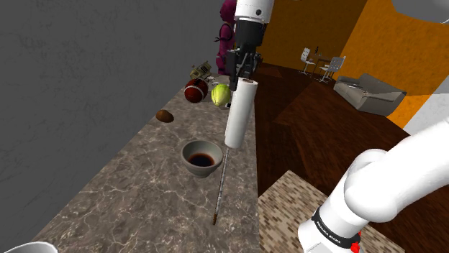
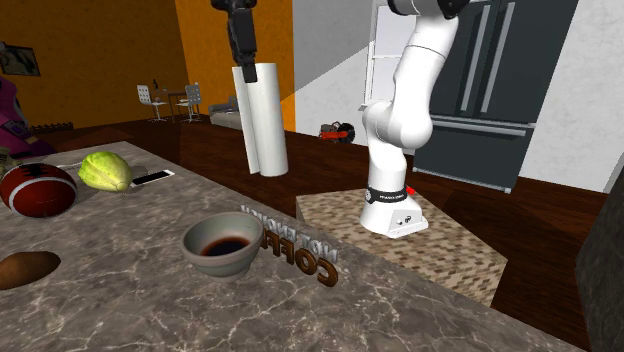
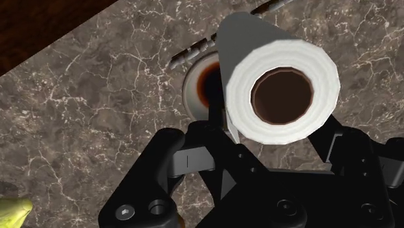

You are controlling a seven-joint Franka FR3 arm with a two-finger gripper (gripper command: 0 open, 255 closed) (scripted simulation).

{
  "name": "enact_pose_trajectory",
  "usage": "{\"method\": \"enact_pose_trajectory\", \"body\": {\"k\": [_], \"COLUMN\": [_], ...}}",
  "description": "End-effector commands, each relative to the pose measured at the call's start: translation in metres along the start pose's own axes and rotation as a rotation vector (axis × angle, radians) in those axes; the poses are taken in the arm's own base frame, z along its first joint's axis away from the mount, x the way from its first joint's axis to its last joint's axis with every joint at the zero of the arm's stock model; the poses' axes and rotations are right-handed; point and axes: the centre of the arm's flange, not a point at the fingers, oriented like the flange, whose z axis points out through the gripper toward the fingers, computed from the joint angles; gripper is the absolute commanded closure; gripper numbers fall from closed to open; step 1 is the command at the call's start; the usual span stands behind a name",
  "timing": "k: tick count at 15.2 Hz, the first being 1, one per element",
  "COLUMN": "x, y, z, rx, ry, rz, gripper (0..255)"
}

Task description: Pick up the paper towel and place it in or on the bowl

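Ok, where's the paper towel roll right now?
In the shoulder view, the paper towel roll hangs from the tool, clear of the counter, just above and right of the bowl.

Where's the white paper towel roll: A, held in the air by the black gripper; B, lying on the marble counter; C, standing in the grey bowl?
A: the black gripper clasps the white paper towel roll, which hangs clear of the marble counter and grey bowl.
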Motion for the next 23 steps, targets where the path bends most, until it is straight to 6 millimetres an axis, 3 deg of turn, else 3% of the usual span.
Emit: {"method": "enact_pose_trajectory", "body": {"k": [1,8,23], "x": [0.025,0.102,0.108], "y": [-0.004,-0.018,-0.011], "z": [-0.013,-0.056,0.023], "rx": [0.0,0.0,0.0], "ry": [0.0,0.0,0.0], "rz": [0.0,0.0,0.0], "gripper": [255,255,255]}}
